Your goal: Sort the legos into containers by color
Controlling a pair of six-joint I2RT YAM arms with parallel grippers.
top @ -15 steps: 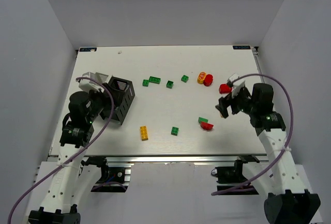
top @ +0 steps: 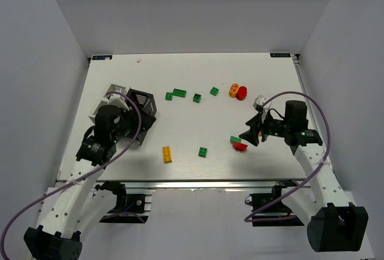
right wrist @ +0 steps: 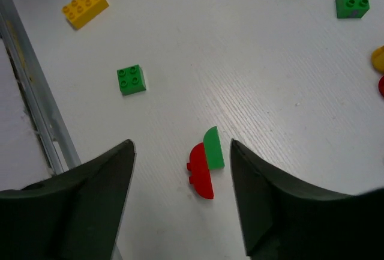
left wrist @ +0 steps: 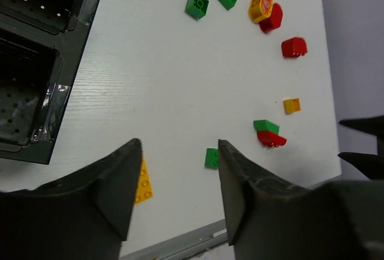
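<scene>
Right pincer (right wrist: 181,146) open near red lego (right wrist: 201,175) touching green lego (right wrist: 214,148), table (top: 180,74) right edge, left pincer (left wrist: 178,149) open, empty, beside black bin (left wrist: 36,92)

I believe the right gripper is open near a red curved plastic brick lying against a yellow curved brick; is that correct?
Not quite: the brick against the red curved plastic brick is a green curved plastic brick, not yellow, as the right wrist view shows. The right gripper is open near them.
</scene>
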